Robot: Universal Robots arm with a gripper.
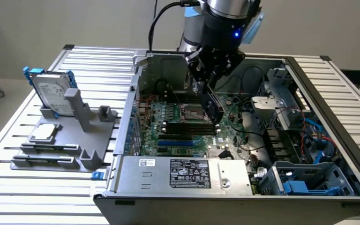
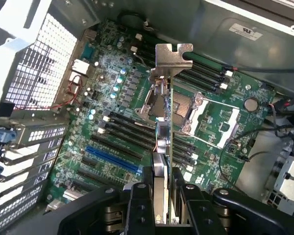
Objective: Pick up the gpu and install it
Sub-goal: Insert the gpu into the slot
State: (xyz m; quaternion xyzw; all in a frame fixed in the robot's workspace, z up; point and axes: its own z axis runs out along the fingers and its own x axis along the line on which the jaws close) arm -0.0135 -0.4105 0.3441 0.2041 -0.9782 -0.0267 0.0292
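Pinching the gpu (image 2: 162,134) by its flat faces, our gripper (image 2: 164,196) hangs it over the middle of the motherboard (image 2: 112,98), clear of the case (image 2: 220,14) walls; we judge that spares its bracket (image 2: 174,56).

The arm (image 1: 221,23) points down, gripper (image 2: 162,196) clamped on the gpu (image 2: 172,61).

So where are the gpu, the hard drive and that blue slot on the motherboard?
gpu (image 1: 213,106): exterior view, middle of its black shroud.
hard drive (image 1: 51,91): exterior view, middle of its silver face.
blue slot (image 2: 112,159): wrist view, midway along its length.
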